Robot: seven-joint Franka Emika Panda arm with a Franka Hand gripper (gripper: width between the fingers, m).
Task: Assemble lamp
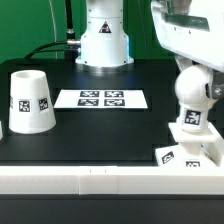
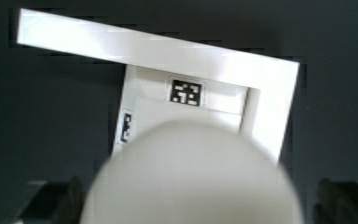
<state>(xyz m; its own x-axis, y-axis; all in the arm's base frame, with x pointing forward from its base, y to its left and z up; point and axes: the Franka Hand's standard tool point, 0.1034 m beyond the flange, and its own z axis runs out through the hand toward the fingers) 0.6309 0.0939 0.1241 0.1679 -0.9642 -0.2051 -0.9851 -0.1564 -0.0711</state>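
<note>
White shade (image 1: 30, 102) solely in exterior view; fingers (image 2: 55, 200), blurred in wrist view, astride bulb (image 2: 185, 172), grip unclear.

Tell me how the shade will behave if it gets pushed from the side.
The shade stands on its wider end, so it would probably slide rather than tip. Its smooth, tapered white wall looks stiff but may slip from a pinch. If toppled, the round taper would likely roll in a curve.
</note>
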